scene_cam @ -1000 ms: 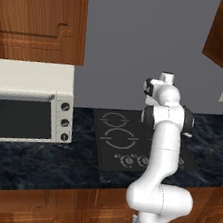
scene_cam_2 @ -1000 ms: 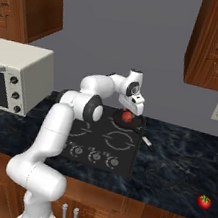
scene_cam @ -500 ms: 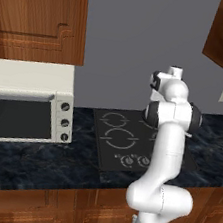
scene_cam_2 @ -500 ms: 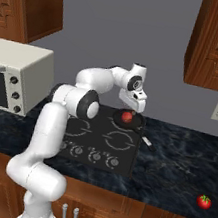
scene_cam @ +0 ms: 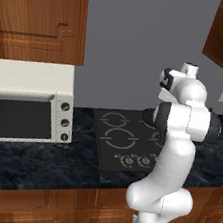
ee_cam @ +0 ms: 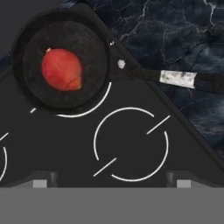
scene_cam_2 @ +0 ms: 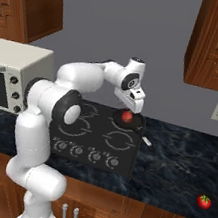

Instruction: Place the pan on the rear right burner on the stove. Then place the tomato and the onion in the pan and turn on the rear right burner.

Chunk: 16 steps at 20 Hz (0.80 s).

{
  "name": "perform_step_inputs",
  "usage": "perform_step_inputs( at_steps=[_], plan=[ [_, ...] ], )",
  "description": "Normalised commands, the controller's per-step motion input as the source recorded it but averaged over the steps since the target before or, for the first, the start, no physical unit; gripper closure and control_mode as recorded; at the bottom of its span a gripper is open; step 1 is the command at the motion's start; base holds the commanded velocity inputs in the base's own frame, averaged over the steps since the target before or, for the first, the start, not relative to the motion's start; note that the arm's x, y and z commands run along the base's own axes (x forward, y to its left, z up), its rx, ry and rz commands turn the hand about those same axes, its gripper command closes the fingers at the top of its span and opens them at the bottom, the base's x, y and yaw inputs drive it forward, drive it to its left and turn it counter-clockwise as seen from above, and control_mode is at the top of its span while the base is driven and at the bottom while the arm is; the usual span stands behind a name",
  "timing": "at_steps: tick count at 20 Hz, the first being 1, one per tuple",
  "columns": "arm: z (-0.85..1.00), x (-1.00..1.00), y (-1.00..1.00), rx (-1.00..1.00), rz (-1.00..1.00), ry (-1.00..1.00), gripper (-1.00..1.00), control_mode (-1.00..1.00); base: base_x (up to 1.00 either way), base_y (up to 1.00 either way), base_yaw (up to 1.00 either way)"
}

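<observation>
Claw (scene_cam_2: 133, 105) spread wide, empty, touching nothing; fingertips (ee_cam: 40, 183) just visible at frame bottom in hand view. Arm raised high, elbow bent, hand tilted down over rear of stove (scene_cam_2: 79, 146). Ahead and to the left of claw: pan (ee_cam: 65, 61) on rear right burner (ee_cam: 94, 105), onion (ee_cam: 61, 69) lying inside. Pan's handle (ee_cam: 175, 78) extends off the glass over counter (scene_cam_2: 171, 168), away from claw's right side. Tomato (scene_cam_2: 204, 201) well apart to the right, on counter.

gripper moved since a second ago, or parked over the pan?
Yes. In the right base view the gripper has risen away from the pan and its onion, back toward the arm's base; the stove stays put.
</observation>
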Motion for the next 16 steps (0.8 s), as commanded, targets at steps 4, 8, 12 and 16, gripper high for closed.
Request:
perform_step_inputs(
  at_steps=[4, 8, 12, 16],
  plan=[
    [0.30, -1.00, 0.01, -0.03, -0.02, -0.05, -1.00, -1.00, 0.00, 0.00, 0.00],
    [0.40, -0.87, -0.02, -0.14, -0.05, -0.10, -1.00, -1.00, 0.00, 0.00, 0.00],
    [0.39, -0.49, -0.22, -0.20, -0.10, -0.05, -1.00, -1.00, 0.00, 0.00, 0.00],
    [0.10, -0.63, -0.45, -0.18, -0.07, -0.06, -1.00, -1.00, 0.00, 0.00, 0.00]
  ],
)
